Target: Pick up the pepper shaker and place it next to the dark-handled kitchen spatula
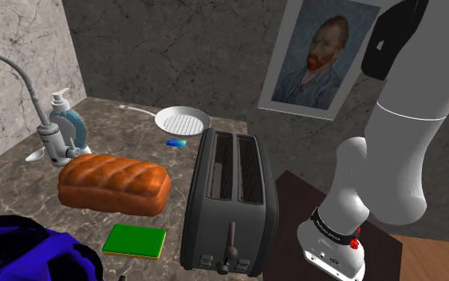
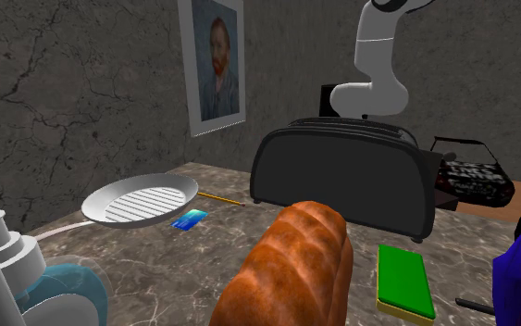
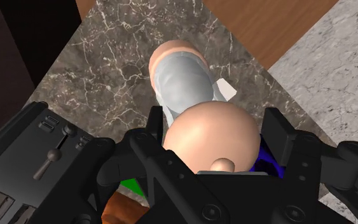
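In the wrist view my gripper [image 3: 213, 121] is shut on the pepper shaker [image 3: 184, 83]. The shaker has a white body, a rounded peach cap with a small knob near the camera, and a peach base at its far end. It hangs high above the dark marble counter [image 3: 107, 76], past the toaster's lever end. A short dark handle [image 2: 476, 303] pokes out beside the green sponge [image 2: 403, 278]; what it belongs to stays hidden. The white arm [image 1: 398, 152] rises out of the shoulder view's upper right.
A black toaster [image 1: 229, 195] stands mid-counter, with a bread loaf [image 1: 115, 184] and the green sponge [image 1: 135, 239] to its left in the shoulder view. A white pan [image 1: 183, 121], a soap dispenser [image 1: 61, 108] and a faucet [image 1: 23, 76] sit farther back. A blue object [image 1: 23, 251] lies at the front.
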You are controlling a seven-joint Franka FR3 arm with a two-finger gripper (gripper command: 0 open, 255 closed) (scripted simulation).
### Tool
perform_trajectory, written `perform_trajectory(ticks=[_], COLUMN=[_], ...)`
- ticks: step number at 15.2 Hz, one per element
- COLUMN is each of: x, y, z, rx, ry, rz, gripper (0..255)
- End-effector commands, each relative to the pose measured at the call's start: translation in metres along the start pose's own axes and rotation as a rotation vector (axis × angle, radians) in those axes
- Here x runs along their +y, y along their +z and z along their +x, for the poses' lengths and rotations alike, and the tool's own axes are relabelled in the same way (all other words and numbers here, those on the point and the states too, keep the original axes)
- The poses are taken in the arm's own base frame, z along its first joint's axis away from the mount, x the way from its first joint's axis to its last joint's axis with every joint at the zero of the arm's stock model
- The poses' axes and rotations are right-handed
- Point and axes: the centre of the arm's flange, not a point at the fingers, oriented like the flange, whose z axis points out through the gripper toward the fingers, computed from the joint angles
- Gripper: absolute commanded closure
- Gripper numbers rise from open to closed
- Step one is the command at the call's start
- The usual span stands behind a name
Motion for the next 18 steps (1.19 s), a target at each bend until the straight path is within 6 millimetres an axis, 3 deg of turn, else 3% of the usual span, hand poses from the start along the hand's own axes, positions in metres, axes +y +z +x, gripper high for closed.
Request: perform_trajectory(ticks=[1,18], x=[0.002,0.012], y=[0.012,0.101], z=[0.001,0.002], rx=[0.0,0.0], ry=[0.0,0.0], rz=[0.001,0.001], gripper=[255,255])
